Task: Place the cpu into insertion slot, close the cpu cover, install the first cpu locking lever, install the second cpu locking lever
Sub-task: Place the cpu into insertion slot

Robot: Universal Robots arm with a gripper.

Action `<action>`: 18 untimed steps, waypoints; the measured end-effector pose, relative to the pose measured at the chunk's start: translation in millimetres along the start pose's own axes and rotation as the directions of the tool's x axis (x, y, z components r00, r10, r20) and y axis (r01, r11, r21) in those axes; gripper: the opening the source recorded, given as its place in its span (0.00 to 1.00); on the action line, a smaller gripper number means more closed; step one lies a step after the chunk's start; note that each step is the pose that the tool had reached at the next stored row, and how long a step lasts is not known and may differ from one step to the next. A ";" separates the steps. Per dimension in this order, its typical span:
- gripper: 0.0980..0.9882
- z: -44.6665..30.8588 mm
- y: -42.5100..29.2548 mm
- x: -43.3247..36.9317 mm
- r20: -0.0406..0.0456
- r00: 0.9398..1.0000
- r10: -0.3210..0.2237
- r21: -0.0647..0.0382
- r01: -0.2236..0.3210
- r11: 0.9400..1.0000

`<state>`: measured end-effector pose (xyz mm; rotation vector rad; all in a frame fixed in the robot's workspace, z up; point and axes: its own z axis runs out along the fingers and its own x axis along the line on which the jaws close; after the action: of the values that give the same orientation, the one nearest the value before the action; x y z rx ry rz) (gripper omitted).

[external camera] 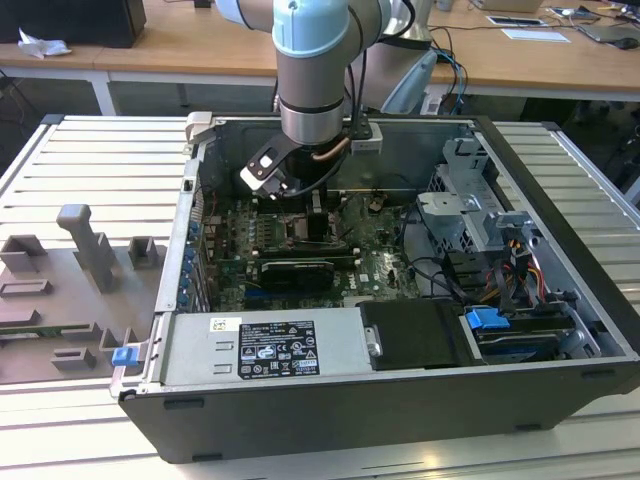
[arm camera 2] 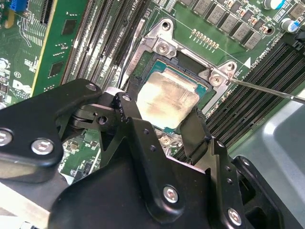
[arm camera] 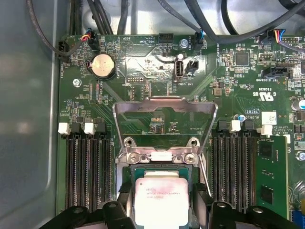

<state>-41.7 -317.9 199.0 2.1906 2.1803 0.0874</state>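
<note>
The cpu (arm camera 2: 167, 98) shows its pale silvery face and lies level in the insertion slot (arm camera 2: 164, 47), its green edge inside the metal rim. My gripper (arm camera 2: 159, 114) straddles it, one black finger beside each of two opposite edges, not closed on the chip. In the first wrist view the cpu (arm camera: 159, 195) sits between the same fingers (arm camera: 125, 202), just below the slot's hinge bar (arm camera: 157, 156). The cpu cover (arm camera: 143, 106) is swung up and back, standing open beyond the slot. A thin locking lever (arm camera 2: 267, 90) sticks out free beside the slot. In the exterior view the gripper (external camera: 300, 208) hangs over the slot (external camera: 318, 230).
Long black memory slots (arm camera: 88, 167) flank the socket on both sides. A green card (arm camera: 271, 176) stands nearby. The case wall (external camera: 190, 230) and drive cage (external camera: 470, 200) hem in the board. Cables (arm camera: 143, 14) run along the far board edge, near a coin battery (arm camera: 103, 65).
</note>
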 end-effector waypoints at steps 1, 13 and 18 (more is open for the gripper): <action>0.58 0.0 0.0 0.0 0.000 1.000 0.000 0.000 0.000 1.000; 0.42 -11.2 0.8 0.1 0.000 1.000 0.000 0.000 0.000 1.000; 0.15 -11.7 0.9 0.1 0.000 1.000 0.000 0.000 0.000 1.000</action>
<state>-41.7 -317.9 210.7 2.1905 2.1801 0.0871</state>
